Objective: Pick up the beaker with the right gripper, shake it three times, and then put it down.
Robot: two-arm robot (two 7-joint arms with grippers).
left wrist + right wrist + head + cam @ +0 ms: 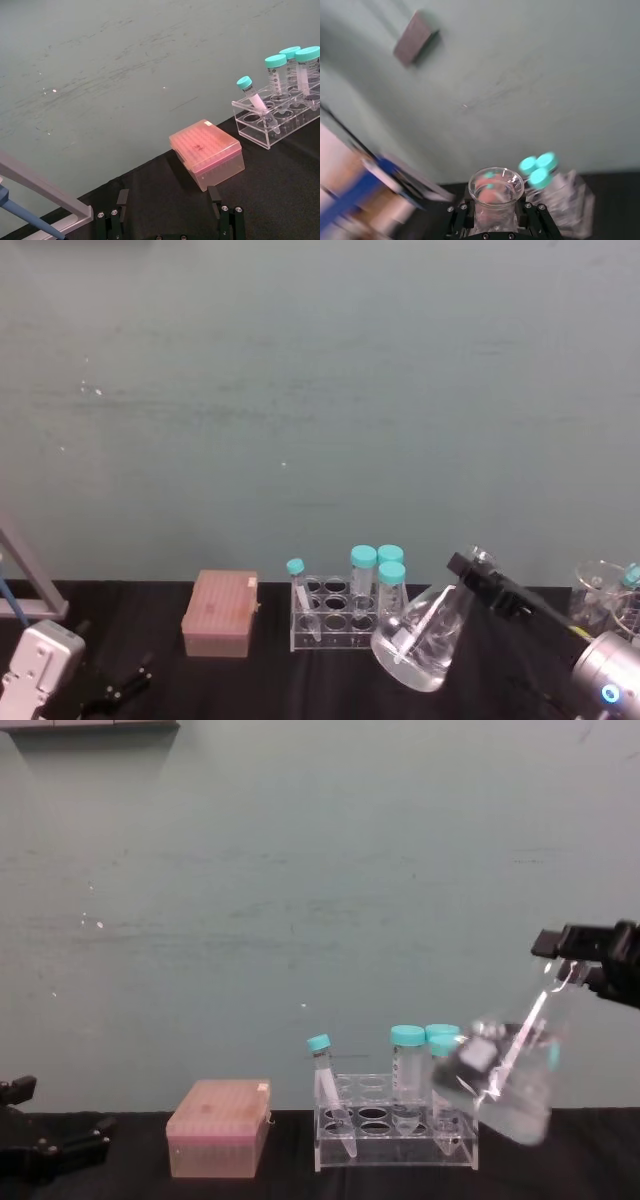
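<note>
The beaker is a clear glass conical flask held in the air, tilted, with its wide base swung toward the tube rack. My right gripper is shut on its neck. From the chest, the beaker is blurred and hangs below the right gripper at the right edge. In the right wrist view the beaker's flared mouth sits between the black jaws of the right gripper. My left gripper rests low on the table at the left, with its fingers spread apart and nothing between them.
A clear tube rack with several teal-capped tubes stands just left of the beaker. A pink tip box lies left of the rack. More glassware stands at the far right. A metal stand is at the far left.
</note>
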